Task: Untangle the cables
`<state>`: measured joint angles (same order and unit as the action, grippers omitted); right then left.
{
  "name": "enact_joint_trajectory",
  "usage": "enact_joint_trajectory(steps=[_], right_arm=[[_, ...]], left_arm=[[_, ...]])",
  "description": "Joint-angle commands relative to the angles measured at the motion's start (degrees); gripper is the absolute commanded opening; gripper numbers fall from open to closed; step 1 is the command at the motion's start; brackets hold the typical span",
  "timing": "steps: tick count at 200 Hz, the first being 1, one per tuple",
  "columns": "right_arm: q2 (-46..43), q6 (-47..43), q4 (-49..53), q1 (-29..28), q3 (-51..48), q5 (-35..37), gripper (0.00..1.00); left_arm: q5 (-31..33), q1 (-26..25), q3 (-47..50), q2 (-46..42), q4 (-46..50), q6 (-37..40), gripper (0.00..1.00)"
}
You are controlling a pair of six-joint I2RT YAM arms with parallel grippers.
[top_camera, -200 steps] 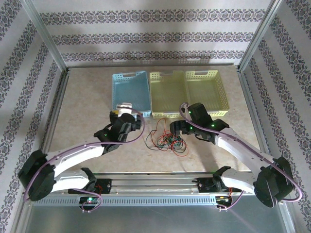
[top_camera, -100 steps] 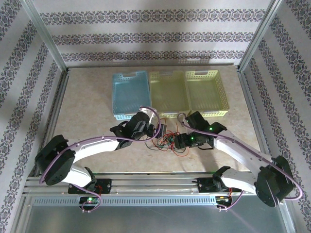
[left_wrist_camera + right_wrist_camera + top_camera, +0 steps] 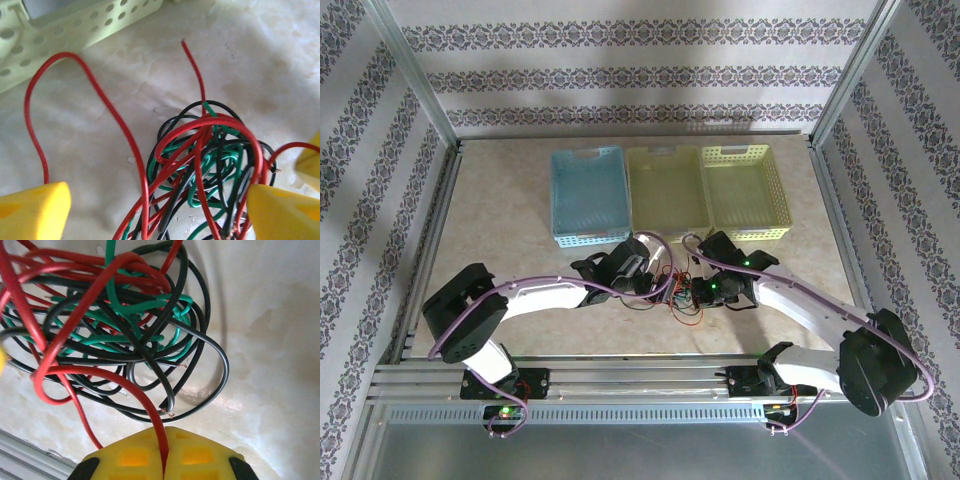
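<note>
cable tangle (image 3: 210, 150) inside spread left pincer (image 3: 157, 212), red cable (image 3: 159, 427) in right pincer (image 3: 163, 455)

You have three thin wires in smooth plastic insulation: the red cable (image 3: 199, 74) and black cable (image 3: 226, 371) carry a soft sheen, the green cable (image 3: 109, 265) a slightly brighter one, and the cut ends show coppery metal. The table (image 3: 270, 315) under them looks like a smooth, stone-patterned laminate with a faint gloss. Your left gripper (image 3: 155, 212) and right gripper (image 3: 163, 460) have yellow moulded plastic fingers, matt and dull. The blue basket (image 3: 588, 154) and the yellow-green basket (image 3: 85, 27) are perforated plastic, satin-finished. The frame rail (image 3: 620, 385) at the near edge reads as brushed metal.
</note>
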<state>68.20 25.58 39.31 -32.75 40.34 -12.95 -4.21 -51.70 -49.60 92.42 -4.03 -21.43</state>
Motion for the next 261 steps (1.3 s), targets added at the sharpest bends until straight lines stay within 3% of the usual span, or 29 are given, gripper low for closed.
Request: enact_joint_trajectory(steps=[1, 44, 66, 94, 124, 151, 184, 231, 261], right_arm=[[-2.93, 0.74, 3.2, 0.76, 1.54, 2.0, 0.0], [-11.02, 0.31, 6.52, 3.7, 7.87, 6.11, 0.0], [-14.95, 1.4, 5.98, 6.54, 10.92, 8.22, 0.0], [-17.84, 4.35, 2.28, 9.51, 13.5, 10.62, 0.0], [-20.56, 5.89, -2.27, 10.98, 15.82, 15.82, 0.0], [-22.44, 4.64, -5.72, 13.37, 19.12, 19.02, 0.0], [-23.11, 2.5, -8.04, 16.97, 23.89, 21.71, 0.0], [-23.21, 1.06, -15.0, 20.7, 26.63, 26.88, 0.0], [-22.54, 0.86, -21.15, 23.43, 26.29, 29.13, 0.0]], left_arm=[[1.55, -0.5, -0.61, 1.93, -3.6, -0.15, 0.82], [2.61, -0.42, -0.46, 6.19, -6.65, -2.14, 0.75], [9.18, -0.39, 1.92, 7.03, -10.23, -5.92, 0.73], [10.78, -0.15, 4.54, 7.66, -16.09, -7.97, 0.63], [12.39, -0.1, 3.37, 8.81, -14.55, -9.16, 0.48], [17.56, -0.06, 2.34, 9.39, -10.2, -12.17, 0.31], [17.75, -0.06, 2.25, 9.34, -10.25, -11.88, 0.14], [18.0, -0.06, 3.14, 8.94, -10.82, -12.23, 0.0], [17.49, -0.06, 3.99, 8.39, -12.08, -11.95, 0.0]])
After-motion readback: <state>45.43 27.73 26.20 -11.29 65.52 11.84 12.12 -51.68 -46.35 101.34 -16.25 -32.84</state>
